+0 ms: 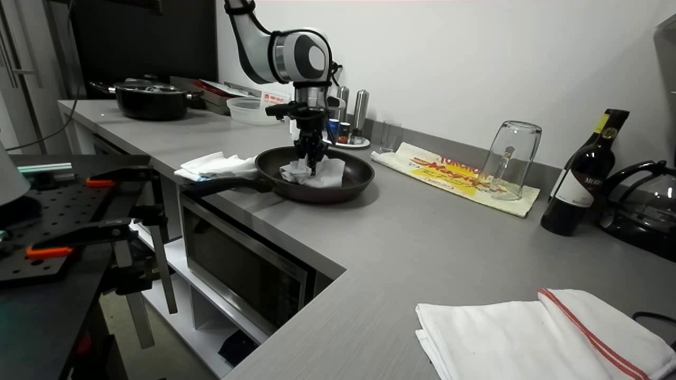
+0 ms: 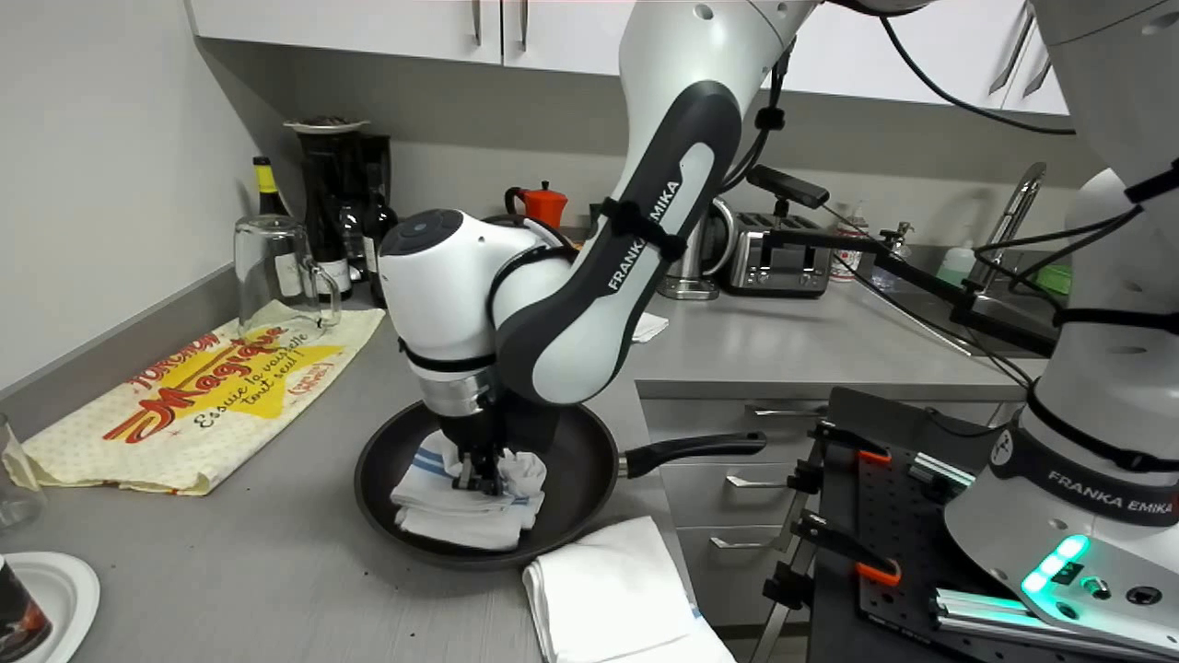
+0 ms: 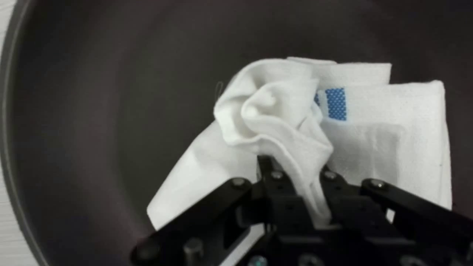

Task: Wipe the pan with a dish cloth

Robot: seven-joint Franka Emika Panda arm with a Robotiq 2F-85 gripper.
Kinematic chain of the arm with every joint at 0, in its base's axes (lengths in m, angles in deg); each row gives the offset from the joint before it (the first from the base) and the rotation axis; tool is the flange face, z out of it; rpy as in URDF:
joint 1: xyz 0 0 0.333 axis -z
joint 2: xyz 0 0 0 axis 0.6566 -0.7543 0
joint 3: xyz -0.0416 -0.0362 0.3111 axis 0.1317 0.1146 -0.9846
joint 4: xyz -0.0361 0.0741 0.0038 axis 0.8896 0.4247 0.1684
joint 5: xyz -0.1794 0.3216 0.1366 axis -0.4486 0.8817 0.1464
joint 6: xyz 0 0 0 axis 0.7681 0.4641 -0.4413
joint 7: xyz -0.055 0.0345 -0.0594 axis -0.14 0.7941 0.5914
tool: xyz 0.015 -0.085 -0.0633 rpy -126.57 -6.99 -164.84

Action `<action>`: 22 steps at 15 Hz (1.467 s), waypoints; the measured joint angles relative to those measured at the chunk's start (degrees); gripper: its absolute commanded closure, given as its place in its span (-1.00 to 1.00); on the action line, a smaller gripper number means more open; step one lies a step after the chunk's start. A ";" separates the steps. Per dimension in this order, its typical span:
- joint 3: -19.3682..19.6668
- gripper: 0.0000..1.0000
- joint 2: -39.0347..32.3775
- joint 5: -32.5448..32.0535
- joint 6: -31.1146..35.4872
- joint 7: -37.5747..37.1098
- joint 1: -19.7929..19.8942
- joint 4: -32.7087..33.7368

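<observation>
This is a kitchen with a touch of robotics lab. In an exterior view, a silver-framed dark microwave (image 1: 240, 256) stands at eight o'clock under the long grey worktop (image 1: 422, 237). In an exterior view, white wall cupboards (image 2: 571, 37) with metal handles run from ten to two o'clock; a red moka pot (image 2: 543, 206) with a black handle sits at eleven, a boxy silver-and-black toaster (image 2: 783, 269) at two, a round black frying pan (image 2: 580, 474) at seven. Lab gear shows there too: a jointed white-and-black robot arm (image 2: 659, 198) at one, a flat black perforated plate (image 2: 907, 525) at four.
</observation>
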 measured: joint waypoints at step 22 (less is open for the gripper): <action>-8.65 0.94 -1.22 46.30 -4.71 23.29 7.50 0.05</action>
